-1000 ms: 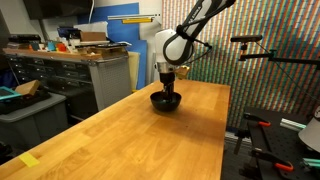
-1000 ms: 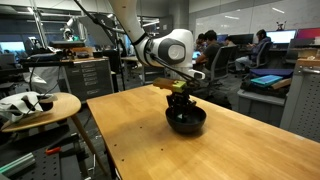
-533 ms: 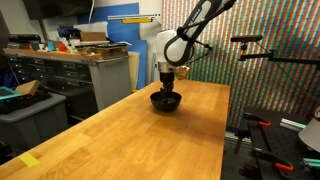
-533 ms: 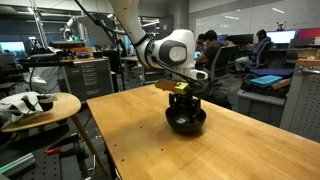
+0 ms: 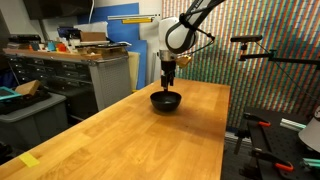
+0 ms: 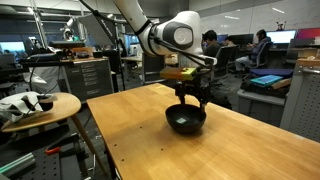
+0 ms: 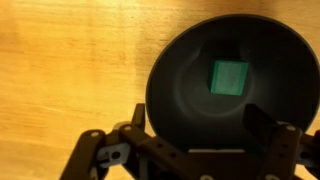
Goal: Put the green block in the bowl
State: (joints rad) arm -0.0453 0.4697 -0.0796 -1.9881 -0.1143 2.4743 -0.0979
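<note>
Robot arm reaching forward, wrist pointing straight down, hand (image 5: 167,88) hovering, fingers (image 7: 262,128) spread apart.

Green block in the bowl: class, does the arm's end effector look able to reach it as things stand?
Probably yes. The end effector hangs open directly above the bowl, the green block lies uncovered on its floor, and nothing sits between them.

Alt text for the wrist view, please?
Looking straight down, a small green block lies inside a dark round bowl on a wooden table. The gripper shows at the bottom edge, jaws apart and empty, above the bowl.
</note>
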